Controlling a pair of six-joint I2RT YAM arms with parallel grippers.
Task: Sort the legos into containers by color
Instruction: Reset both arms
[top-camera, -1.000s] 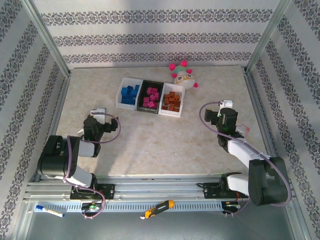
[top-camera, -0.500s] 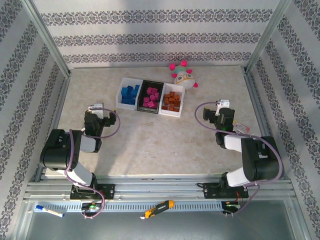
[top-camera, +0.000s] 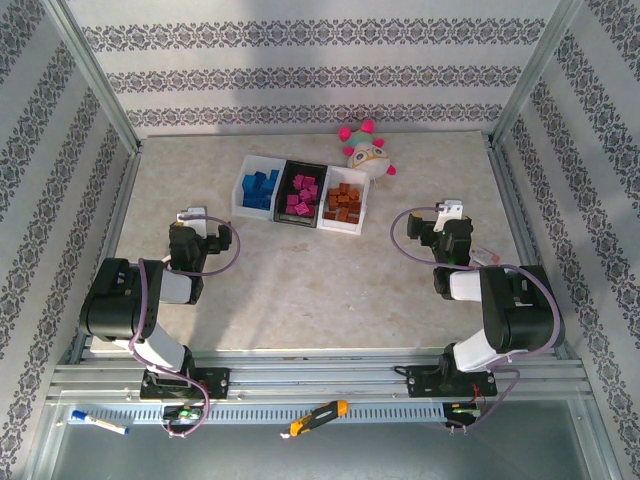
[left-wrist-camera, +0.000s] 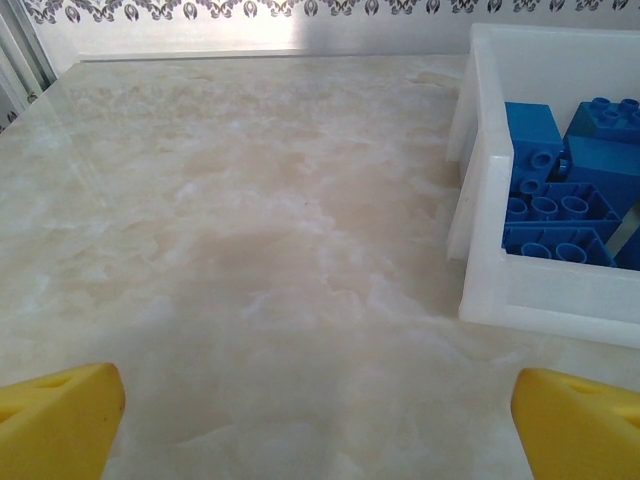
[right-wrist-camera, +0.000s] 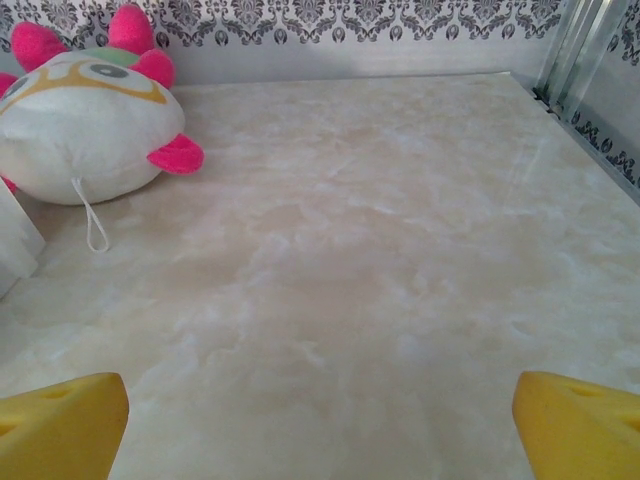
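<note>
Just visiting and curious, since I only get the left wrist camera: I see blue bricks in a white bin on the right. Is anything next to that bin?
Observer: Yes, a black bin of magenta-pink bricks is joined to your blue-brick bin.
Operator: And past that one?
Observer: A second white bin, holding orange-brown bricks.
Operator: Anything else around?
Observer: A plush toy with pink spikes sits just behind that last bin.

No lettering legible anywhere, wallpaper (top-camera: 300, 78) carries ornament only, marks on plush toy (right-wrist-camera: 85, 120) seemingly a face, not words
</note>
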